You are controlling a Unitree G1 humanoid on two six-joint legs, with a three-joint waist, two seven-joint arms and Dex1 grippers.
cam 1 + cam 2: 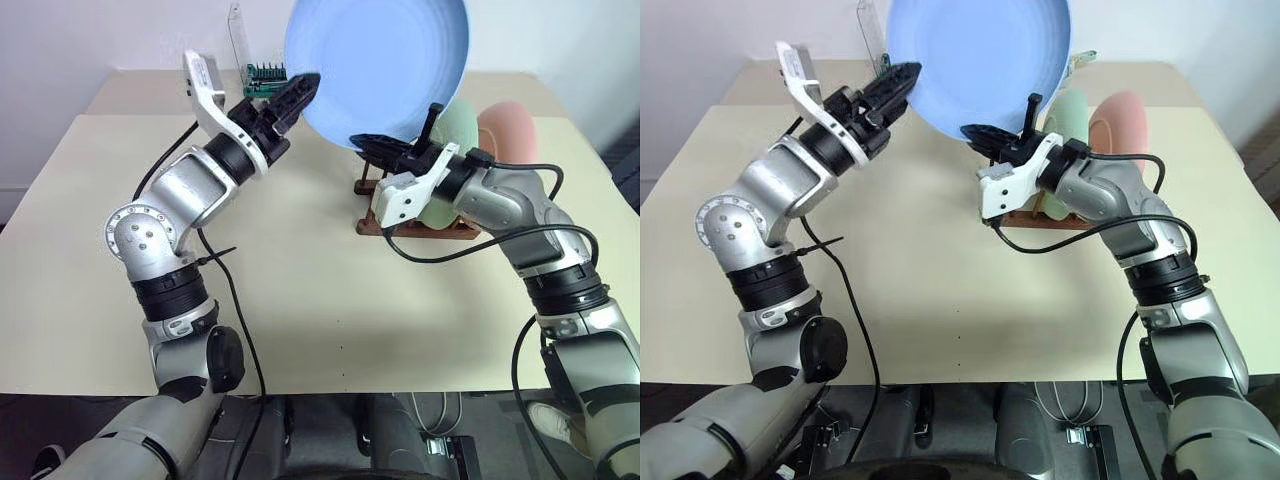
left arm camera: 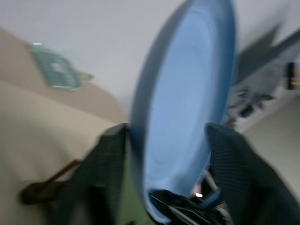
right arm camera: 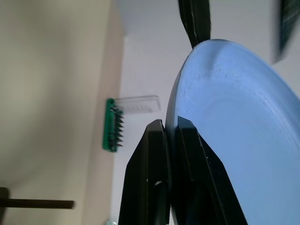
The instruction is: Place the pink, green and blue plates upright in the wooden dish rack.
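Blue plate: the blue plate (image 1: 385, 65) is up in the air, above the wooden dish rack (image 1: 415, 225), standing on its edge. It is held this way so it can slide down between the pegs.
Right pincer: the right pincer (image 1: 375, 147) is pressed together on the bottom rim of the blue plate, just above the rack. It alone carries the plate.
Left pincer: the left pincer (image 1: 298, 95) is on the plate's rim, on the side far from the rack. Its fingers (image 2: 110, 154) are spread, one on each side of the rim, not squeezing. I think it has just let go, leaving the plate to the right pincer.
Green plate: the green plate (image 1: 460, 130) stands upright in the rack, so it looks done.
Pink plate: the pink plate (image 1: 510, 130) stands upright in the rack too, just to the right of the green one.
Rack: the rack sits on the table (image 1: 300, 320), with free pegs at its left end.
Green case: a green bit case (image 1: 264, 78) is on the table, well behind the rack. It is not part of the job.
Next, I think: lower the blue plate into the free slot.
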